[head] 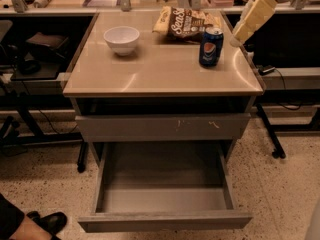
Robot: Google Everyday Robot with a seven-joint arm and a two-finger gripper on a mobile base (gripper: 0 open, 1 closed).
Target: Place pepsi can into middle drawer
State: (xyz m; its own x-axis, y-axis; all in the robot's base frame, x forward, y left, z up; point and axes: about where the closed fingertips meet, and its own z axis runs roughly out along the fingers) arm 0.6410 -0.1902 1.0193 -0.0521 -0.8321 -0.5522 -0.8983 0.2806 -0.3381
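Middle drawer [162,200] is shown pulled open in front, pepsi can [211,46] upright on the tabletop [150,76] at right rear, and gripper [245,29], open, near its right; the can should be grasped level, mid-body.

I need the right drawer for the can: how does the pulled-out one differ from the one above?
The middle drawer is pulled far out, showing its grey inside; the upper drawer front sits back under the tabletop. The middle drawer's panel is plain; the upper drawer front bears pale scratches. Both are grey. The end effector hangs just right of the pepsi can.
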